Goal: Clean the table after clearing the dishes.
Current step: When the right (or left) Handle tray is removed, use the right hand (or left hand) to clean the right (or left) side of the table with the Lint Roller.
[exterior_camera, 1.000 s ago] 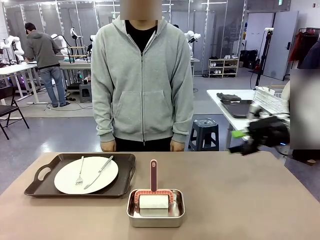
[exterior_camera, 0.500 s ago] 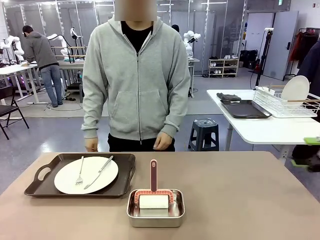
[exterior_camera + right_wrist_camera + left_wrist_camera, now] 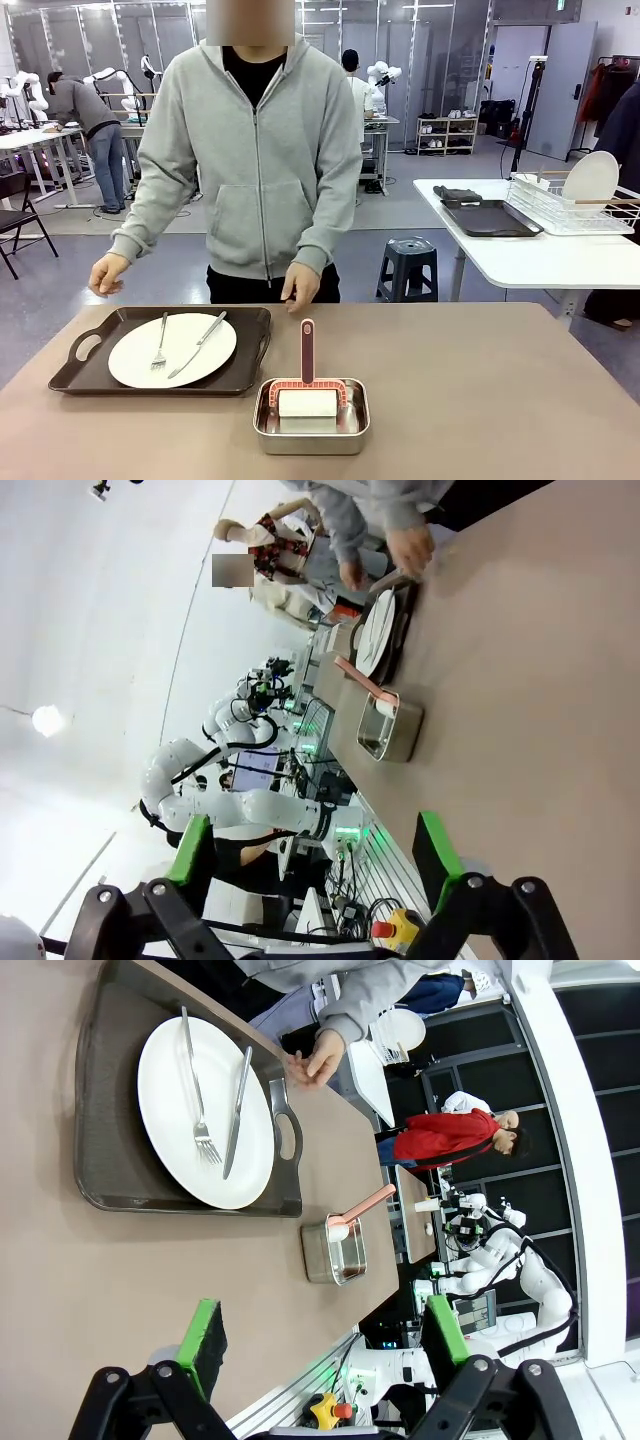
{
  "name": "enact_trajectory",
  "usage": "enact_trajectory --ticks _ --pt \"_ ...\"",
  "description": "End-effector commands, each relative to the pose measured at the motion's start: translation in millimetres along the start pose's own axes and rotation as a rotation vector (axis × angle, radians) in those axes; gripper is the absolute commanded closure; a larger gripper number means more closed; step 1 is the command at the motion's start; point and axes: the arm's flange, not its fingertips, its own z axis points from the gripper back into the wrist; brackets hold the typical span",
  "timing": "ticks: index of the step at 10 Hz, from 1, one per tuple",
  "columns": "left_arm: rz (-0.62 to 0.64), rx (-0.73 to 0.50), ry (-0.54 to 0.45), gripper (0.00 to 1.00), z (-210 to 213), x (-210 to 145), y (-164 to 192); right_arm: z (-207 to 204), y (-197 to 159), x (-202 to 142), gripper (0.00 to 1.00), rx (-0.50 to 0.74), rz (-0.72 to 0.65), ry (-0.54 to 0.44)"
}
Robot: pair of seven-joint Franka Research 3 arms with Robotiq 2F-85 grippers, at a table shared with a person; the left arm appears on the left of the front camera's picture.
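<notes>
The table (image 3: 480,390) carries a dark tray (image 3: 252,338) on its left half, holding one white plate (image 3: 135,362) with a fork (image 3: 160,345) and a knife (image 3: 197,345) on it. Just beside the tray's near right corner sits a steel pan (image 3: 311,441) with a pink-handled brush (image 3: 307,350) in it. At the far edge the person holds one hand (image 3: 105,274) above the tray's far left corner and the other hand (image 3: 300,288) beyond the brush, while the left gripper (image 3: 322,1332) and the right gripper (image 3: 312,852) both have fingers spread wide, holding nothing.
</notes>
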Motion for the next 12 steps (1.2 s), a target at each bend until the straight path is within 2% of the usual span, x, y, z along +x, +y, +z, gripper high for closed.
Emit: enact_trajectory --ticks 1,2,3,12 --pt "-0.005 -0.007 0.001 0.0 3.5 -0.4 -2.5 3.9 -0.1 -0.8 0.0 -0.006 -0.059 -0.02" --pt "-0.005 -0.007 0.001 0.0 3.5 -0.4 -2.5 4.2 0.5 0.5 0.0 -0.038 -0.078 -0.053" --pt "-0.005 -0.007 0.001 0.0 3.5 -0.4 -2.5 5.0 -1.6 -1.7 0.0 -0.004 -0.013 -0.011" --pt "-0.005 -0.007 0.001 0.0 3.5 -0.4 -2.5 5.0 -1.6 -1.7 0.0 -0.004 -0.013 -0.011"
